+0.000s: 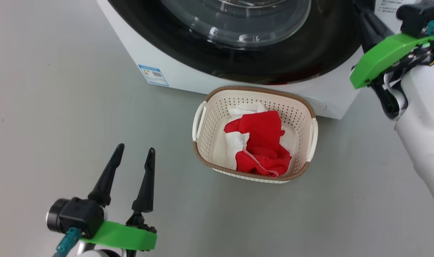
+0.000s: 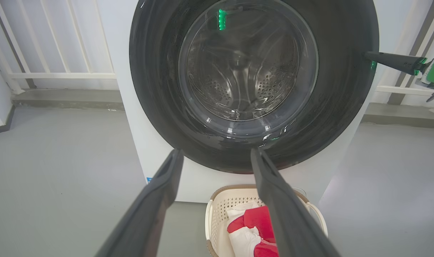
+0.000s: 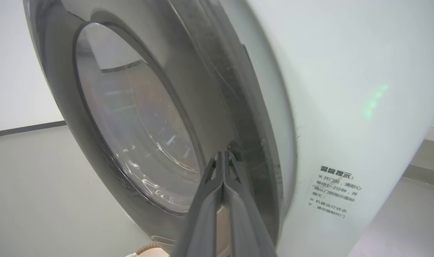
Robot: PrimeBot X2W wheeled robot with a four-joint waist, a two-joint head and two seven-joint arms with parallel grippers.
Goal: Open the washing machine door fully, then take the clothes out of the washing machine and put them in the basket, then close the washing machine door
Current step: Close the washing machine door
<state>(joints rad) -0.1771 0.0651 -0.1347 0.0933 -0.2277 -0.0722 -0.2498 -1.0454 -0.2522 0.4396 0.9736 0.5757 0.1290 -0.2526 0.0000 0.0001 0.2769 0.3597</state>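
The big white washing machine (image 1: 174,76) has its round black-rimmed glass door (image 1: 309,46) flat against its front, facing the robot, while just before it the cream perforated basket (image 1: 260,89), long axis along that front, holds the red-and-white clothes (image 1: 263,142), the left gripper (image 1: 136,148) gapes wide and the right gripper (image 3: 223,154) is pinched together at the door's rim.

Below the glossy black-rimmed round glass door (image 1: 188,53), a perforated cream plastic basket (image 1: 296,115) holds soft red-and-white cloth garments (image 1: 261,142).
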